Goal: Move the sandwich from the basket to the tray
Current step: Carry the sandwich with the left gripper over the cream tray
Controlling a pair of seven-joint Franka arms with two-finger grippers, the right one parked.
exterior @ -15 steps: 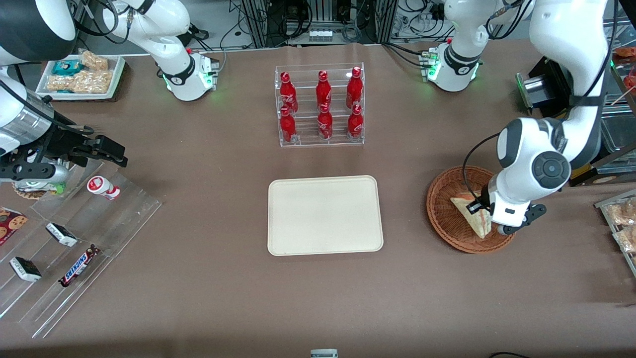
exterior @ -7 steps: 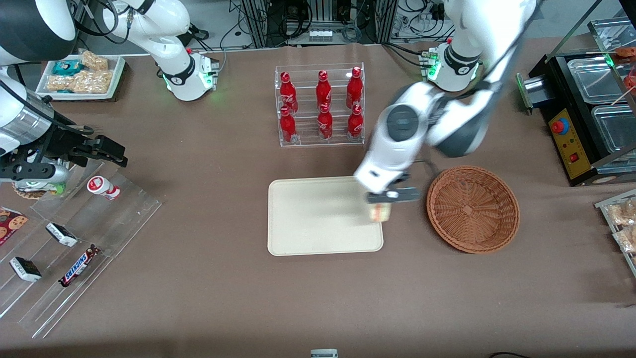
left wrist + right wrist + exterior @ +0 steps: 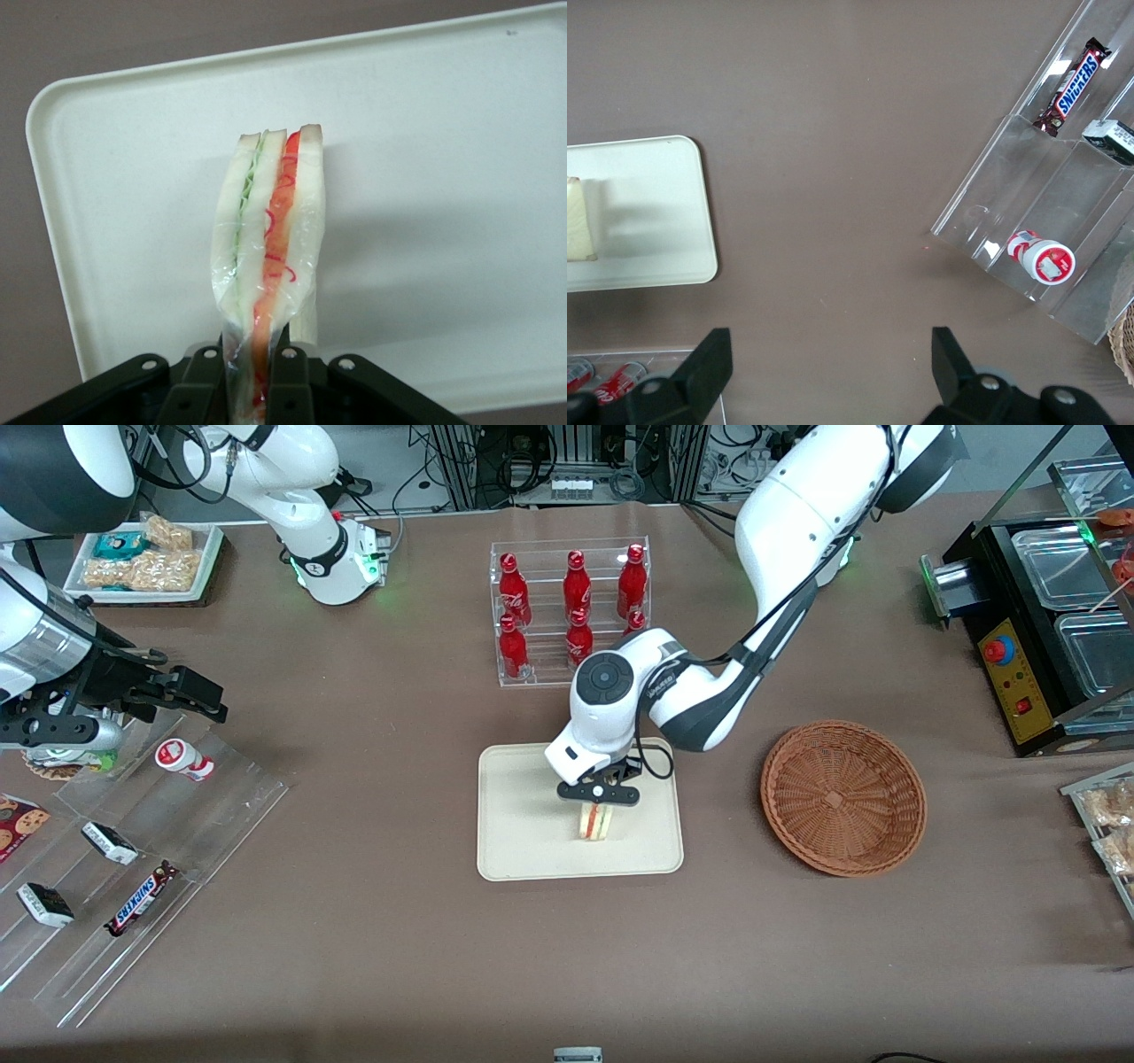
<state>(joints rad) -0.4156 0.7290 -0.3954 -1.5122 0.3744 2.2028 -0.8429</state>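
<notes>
The sandwich [image 3: 595, 823] hangs edge-down over the cream tray [image 3: 523, 841], held by my left gripper [image 3: 599, 802], which is shut on it. In the left wrist view the wrapped sandwich [image 3: 268, 248] shows pale bread with green and red filling, pinched between the black fingers [image 3: 291, 381] above the tray [image 3: 443, 177]. I cannot tell whether it touches the tray. The wicker basket [image 3: 843, 797] stands beside the tray toward the working arm's end, with nothing in it. The right wrist view catches the tray's corner [image 3: 656, 257] and a bit of the sandwich [image 3: 579, 220].
A clear rack of red bottles [image 3: 571, 613] stands farther from the front camera than the tray. Acrylic racks with snack bars [image 3: 142, 893] and a small cup [image 3: 183, 760] lie toward the parked arm's end. A black box [image 3: 1019, 655] sits near the basket.
My gripper has lifted the sandwich out of the basket and carried it sideways, from the tray's edge to over the tray's middle. The basket now holds nothing.
</notes>
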